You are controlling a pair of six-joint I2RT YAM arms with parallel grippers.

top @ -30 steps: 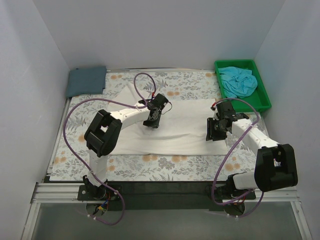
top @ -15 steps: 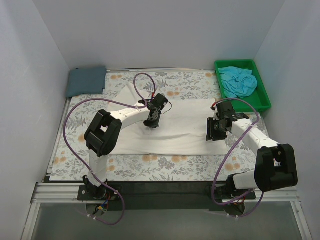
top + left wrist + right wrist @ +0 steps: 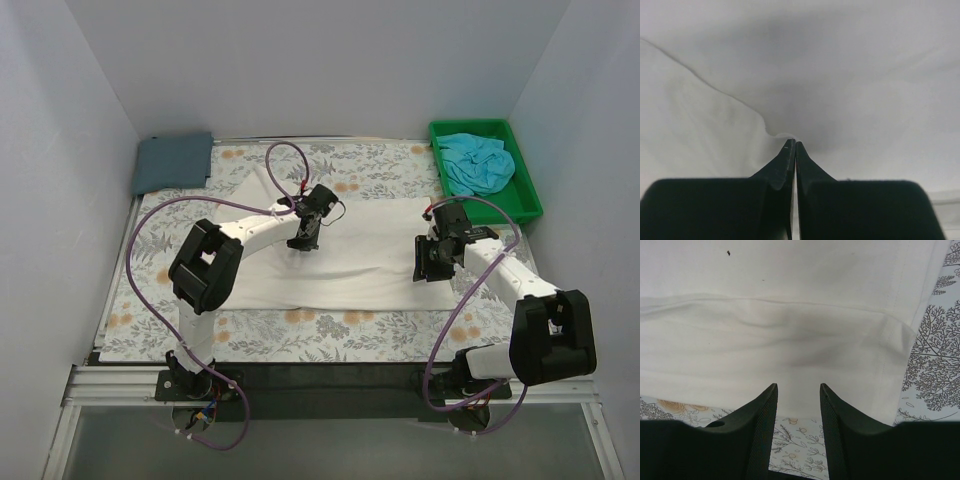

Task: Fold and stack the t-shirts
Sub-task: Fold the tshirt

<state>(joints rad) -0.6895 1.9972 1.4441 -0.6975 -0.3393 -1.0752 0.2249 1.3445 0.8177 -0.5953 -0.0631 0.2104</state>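
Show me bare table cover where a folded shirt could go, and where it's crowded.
Free: the far strip of table cover between the slate shirt and the green bin; the near strip between the white shirt and the cover's near edge. Crowded: the middle, with the left gripper and right gripper at that shirt.

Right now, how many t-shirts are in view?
3. Cream-white shirt spread mid-table; slate blue-grey shirt folded at the far left corner; turquoise shirt crumpled in the green bin, far right. More could be hidden beneath it.
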